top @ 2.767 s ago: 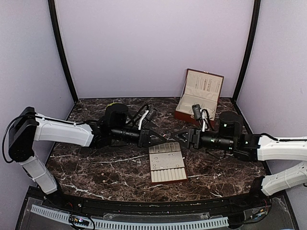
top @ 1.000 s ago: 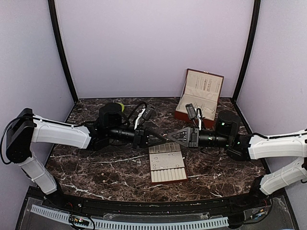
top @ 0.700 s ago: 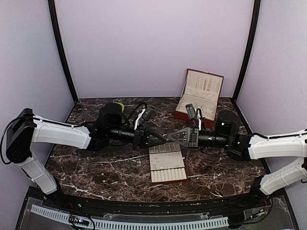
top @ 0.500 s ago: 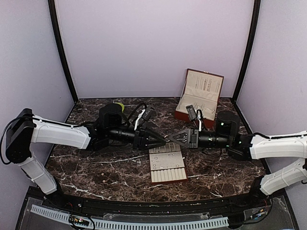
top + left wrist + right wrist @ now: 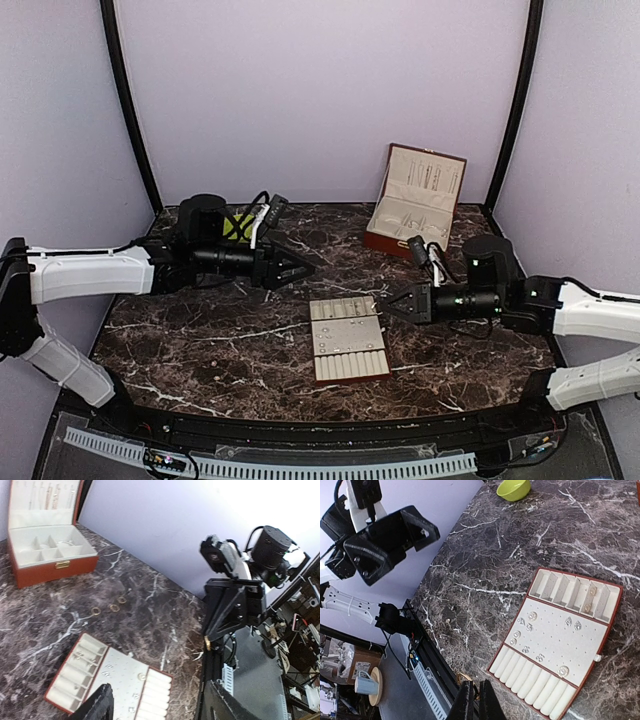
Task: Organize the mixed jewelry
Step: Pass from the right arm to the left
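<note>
The mixed jewelry [image 5: 532,615] is seated on the slotted tray [image 5: 550,635]. Three loose rings [image 5: 114,608] are seen on the marble table [image 5: 200,340] at the tray's 1 o'clock, toward the open jewelry box [image 5: 45,555]. The pieces are judged tiny, light and slippery, best pinched across the band. A small gold ring [image 5: 206,642] is pinched in the closed right gripper [image 5: 473,686]. The left gripper [image 5: 298,270] is spread wide and empty. A green bowl [image 5: 514,489] at 10 o'clock is well clear.

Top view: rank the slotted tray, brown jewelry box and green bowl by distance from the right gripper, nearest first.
1. Slotted tray, just left of the right gripper.
2. Brown jewelry box, behind it.
3. Green bowl, far left, at the back.
</note>
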{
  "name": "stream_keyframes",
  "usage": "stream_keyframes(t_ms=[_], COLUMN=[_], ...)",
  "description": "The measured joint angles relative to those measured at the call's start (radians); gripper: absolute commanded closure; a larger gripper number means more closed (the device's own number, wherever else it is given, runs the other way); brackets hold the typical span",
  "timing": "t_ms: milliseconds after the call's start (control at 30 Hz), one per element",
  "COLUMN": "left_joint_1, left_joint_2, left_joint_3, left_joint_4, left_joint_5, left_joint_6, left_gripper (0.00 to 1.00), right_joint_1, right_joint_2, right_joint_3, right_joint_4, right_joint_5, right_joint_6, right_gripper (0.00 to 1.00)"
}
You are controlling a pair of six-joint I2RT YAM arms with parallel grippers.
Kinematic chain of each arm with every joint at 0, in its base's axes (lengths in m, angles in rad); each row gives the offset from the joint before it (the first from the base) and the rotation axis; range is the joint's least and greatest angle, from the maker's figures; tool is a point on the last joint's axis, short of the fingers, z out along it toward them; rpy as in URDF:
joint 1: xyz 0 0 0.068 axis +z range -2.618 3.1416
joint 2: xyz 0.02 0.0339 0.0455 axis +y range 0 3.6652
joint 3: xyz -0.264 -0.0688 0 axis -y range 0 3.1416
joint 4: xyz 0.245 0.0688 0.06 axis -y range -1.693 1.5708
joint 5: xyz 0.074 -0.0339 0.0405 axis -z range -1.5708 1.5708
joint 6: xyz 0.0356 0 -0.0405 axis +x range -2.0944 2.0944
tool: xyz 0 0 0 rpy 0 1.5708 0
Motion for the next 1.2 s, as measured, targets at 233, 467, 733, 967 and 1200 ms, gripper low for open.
stream_keyframes(t_ms=[233, 467, 733, 967, 1200], left_joint_1=[0.029, -0.082, -0.116, -0.135, -0.147], left_joint_2=[-0.003, 0.116, 0.264, 0.291, 0.31], left_joint_3=[0.023, 0.063, 0.096, 0.126, 0.128], left_joint_4=[-0.076, -0.006, 0.032, 0.074, 0.11], left_joint_5=[-0.028, -0.008, 0.053, 0.098, 0.137], left_joint_6=[0.023, -0.057, -0.157, -0.201, -0.227], left_gripper=[0.35, 0.35, 0.43, 0.48, 0.63], right_joint_1=[0.03, 0.061, 0.083, 0.084, 0.084], right_joint_2=[-0.026, 0.068, 0.115, 0.138, 0.154], right_joint_3=[-0.011, 0.005, 0.05, 0.065, 0.077], right_joint_4=[-0.049, -0.041, -0.006, 0.018, 0.02], right_joint_5=[0.069, 0.104, 0.109, 0.107, 0.107], right_joint_6=[0.026, 0.016, -0.021, -0.049, -0.068], right_gripper=[0.96, 0.95, 0.95, 0.95, 0.95])
